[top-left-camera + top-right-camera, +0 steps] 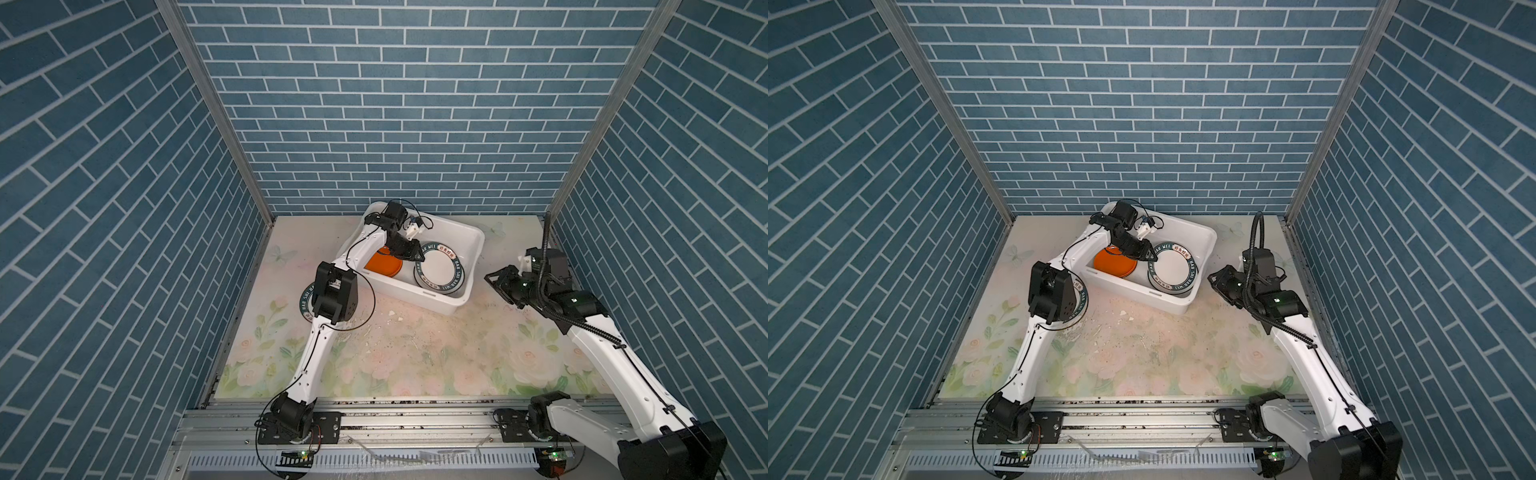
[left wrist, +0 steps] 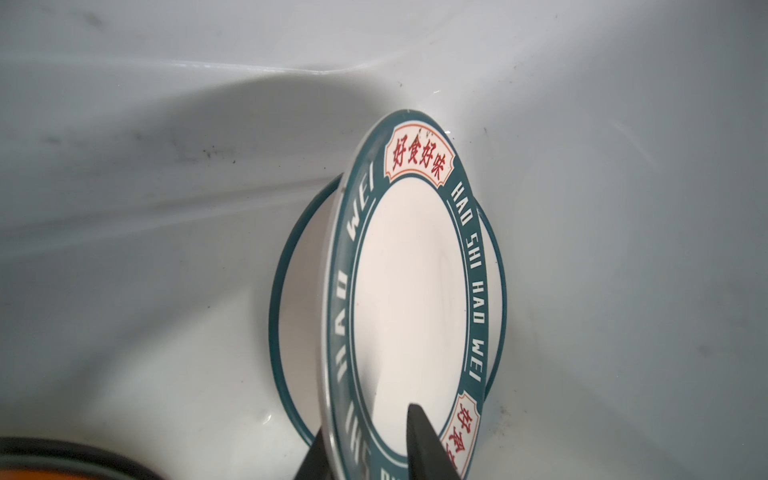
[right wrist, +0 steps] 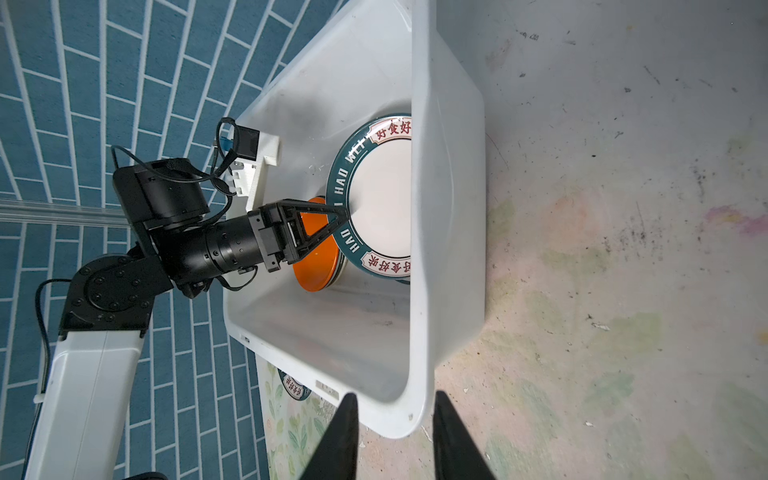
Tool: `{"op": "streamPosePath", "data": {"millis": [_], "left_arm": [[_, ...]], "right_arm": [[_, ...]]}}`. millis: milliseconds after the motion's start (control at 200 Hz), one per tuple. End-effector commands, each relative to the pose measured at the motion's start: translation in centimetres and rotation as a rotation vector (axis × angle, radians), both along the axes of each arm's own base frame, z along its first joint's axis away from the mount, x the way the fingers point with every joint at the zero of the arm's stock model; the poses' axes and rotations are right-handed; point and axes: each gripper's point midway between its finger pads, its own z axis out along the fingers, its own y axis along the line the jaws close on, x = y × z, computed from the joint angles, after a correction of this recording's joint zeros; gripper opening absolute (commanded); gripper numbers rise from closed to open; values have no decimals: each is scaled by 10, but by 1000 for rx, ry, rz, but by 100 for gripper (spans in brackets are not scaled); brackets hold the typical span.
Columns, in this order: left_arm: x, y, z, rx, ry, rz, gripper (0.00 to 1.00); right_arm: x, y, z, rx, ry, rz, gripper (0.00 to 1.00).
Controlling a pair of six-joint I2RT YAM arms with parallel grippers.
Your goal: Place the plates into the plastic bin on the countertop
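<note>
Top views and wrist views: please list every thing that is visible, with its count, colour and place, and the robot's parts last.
countertop: 1, cream with faint flowers, scuffed.
plastic bin: 1, white, on the countertop.
orange plate: 1, orange, inside the bin.
lettered plate: 1, white with dark-green rim, in the bin, on another plate.
lower plate: 1, white with thin green edge, mostly covered.
second lettered plate: 1, same pattern, on the countertop, partly under the left arm.
walls: 3, blue brick, around it.
rail: 1, grey metal, in front.
left gripper: 1, black, in the bin, fingers astride the lettered plate's rim.
right gripper: 1, black, open, empty, right of the bin.
</note>
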Motion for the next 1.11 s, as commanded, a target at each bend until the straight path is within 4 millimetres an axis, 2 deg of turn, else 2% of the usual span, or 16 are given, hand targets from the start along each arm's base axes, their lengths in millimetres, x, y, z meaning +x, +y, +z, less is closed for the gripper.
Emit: {"op": "streamPosePath", "data": {"millis": [0, 110, 400, 1100], "left_arm": [[-7, -6, -8, 5, 15, -25, 32], [-6, -5, -11, 11, 14, -23, 33], [-4, -3, -14, 28, 5, -18, 50], [-10, -7, -24, 53, 9, -40, 70]], "right_arm": [[-2, -1, -1, 28, 8, -20, 31], [-2, -2, -3, 28, 14, -24, 31], [-3, -1, -7, 31, 21, -23, 31], [-4, -2, -13, 34, 32, -26, 31]]}}
